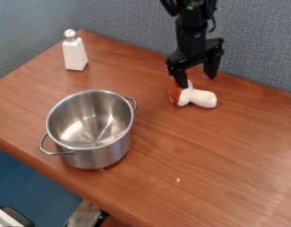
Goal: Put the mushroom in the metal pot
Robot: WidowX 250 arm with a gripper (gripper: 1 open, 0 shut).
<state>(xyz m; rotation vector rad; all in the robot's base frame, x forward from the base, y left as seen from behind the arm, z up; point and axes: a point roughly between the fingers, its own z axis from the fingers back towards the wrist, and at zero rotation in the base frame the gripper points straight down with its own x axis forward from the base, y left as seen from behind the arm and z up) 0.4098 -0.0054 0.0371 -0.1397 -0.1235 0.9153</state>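
The mushroom [198,97] lies on its side on the wooden table [231,160], cream stem pointing right, red-brown cap partly hidden behind my fingers. My gripper [193,70] hangs open straight above the cap end, its black fingertips [174,73] just over the mushroom; I cannot tell if they touch it. Nothing is held. The metal pot [91,129] stands empty at the front left, well apart from the gripper.
A white bottle [74,50] with a cap stands near the table's back left edge. The table's front edge runs diagonally just below the pot. A blue-grey wall rises behind the table.
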